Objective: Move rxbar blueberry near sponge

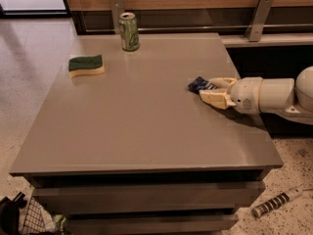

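The rxbar blueberry, a flat dark blue wrapper, lies at the right side of the grey table. My gripper reaches in from the right, and its cream fingers are closed around the bar's right end. The bar's left end sticks out past the fingertips. The bar sits at or just above the table top. The sponge, green on top and yellow beneath, lies at the far left of the table, well apart from the bar.
A green soda can stands at the table's back edge, right of the sponge. Metal brackets and a wooden wall run behind the table. A striped cylinder lies on the floor at front right, and a wire basket at front left.
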Controlling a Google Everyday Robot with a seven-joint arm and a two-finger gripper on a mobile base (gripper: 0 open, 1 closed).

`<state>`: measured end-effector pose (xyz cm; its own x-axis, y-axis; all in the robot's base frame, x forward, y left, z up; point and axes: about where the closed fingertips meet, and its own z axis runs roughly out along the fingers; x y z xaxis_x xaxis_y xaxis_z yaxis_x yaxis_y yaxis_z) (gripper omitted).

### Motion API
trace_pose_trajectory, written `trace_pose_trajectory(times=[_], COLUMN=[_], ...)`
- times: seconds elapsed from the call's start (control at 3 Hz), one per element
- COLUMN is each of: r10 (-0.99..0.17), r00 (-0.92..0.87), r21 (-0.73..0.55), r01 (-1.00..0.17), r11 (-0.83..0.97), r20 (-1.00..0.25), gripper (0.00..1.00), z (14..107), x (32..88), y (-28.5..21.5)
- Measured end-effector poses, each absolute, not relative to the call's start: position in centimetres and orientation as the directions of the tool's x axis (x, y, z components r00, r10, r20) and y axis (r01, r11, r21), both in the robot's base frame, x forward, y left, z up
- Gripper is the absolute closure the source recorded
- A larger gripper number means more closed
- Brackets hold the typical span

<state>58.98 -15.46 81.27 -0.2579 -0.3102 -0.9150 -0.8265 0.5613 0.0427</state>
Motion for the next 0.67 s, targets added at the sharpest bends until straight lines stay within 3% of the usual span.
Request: trace_pose_trajectory(times=[0.67], r10=[-0.387], r00=[-0.256], r21=[-0.003], r01=[-0.831], r11=[0.556], r20=[-0.886], gripper=[1.00], z=[86.6], x=[58.9], y=[-12.0])
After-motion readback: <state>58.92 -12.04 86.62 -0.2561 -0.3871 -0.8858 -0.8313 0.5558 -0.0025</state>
